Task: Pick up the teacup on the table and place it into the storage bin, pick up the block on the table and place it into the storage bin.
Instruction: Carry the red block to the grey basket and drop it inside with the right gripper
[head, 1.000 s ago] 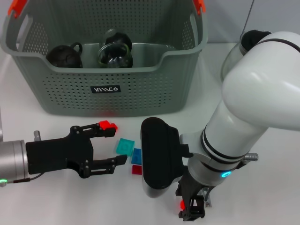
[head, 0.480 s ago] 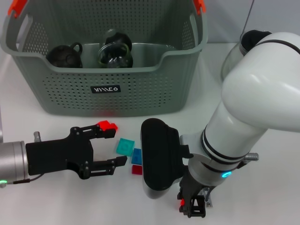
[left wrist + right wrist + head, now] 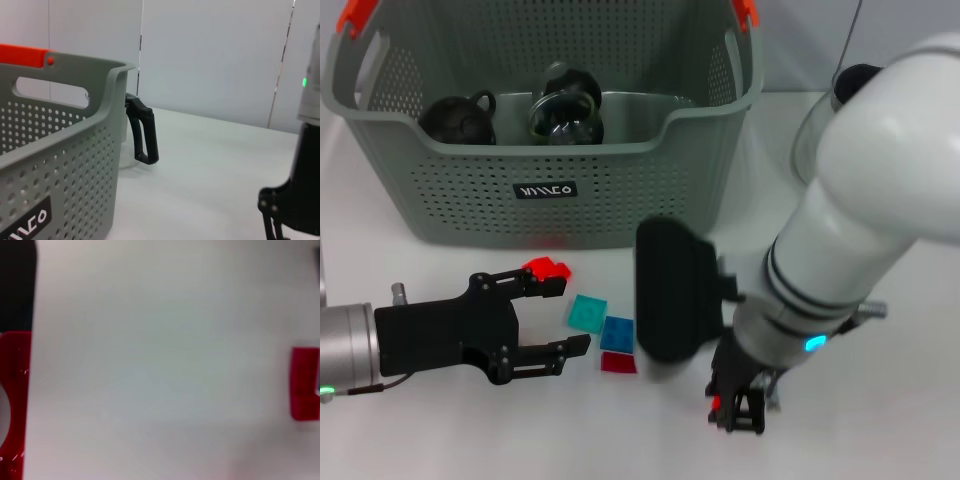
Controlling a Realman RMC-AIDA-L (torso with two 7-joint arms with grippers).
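Note:
The storage bin [image 3: 550, 165] stands at the back with two dark teacups [image 3: 460, 118] inside; its wall [image 3: 65, 165] fills the left part of the left wrist view. A clear glass jug with a black handle [image 3: 142, 132] stands on the table beside the bin, mostly hidden behind my right arm in the head view. Small blocks lie in front of the bin: orange-red [image 3: 548, 268], teal [image 3: 587, 313], blue [image 3: 617, 332], red [image 3: 617, 362]. My left gripper [image 3: 572, 313] is open beside them, the teal block just off its fingertips. My right gripper [image 3: 740, 408] hangs low near the front edge with a red spot at its fingers.
The bulky white right arm [image 3: 860, 230] and its black wrist housing [image 3: 670, 300] reach over the table's right half, close to the blocks. In the right wrist view a red piece [image 3: 305, 382] lies on the white table [image 3: 160, 365].
My right arm has shifted slightly toward the bin, and its gripper still hangs near the front edge. The left gripper and the blocks have stayed put.

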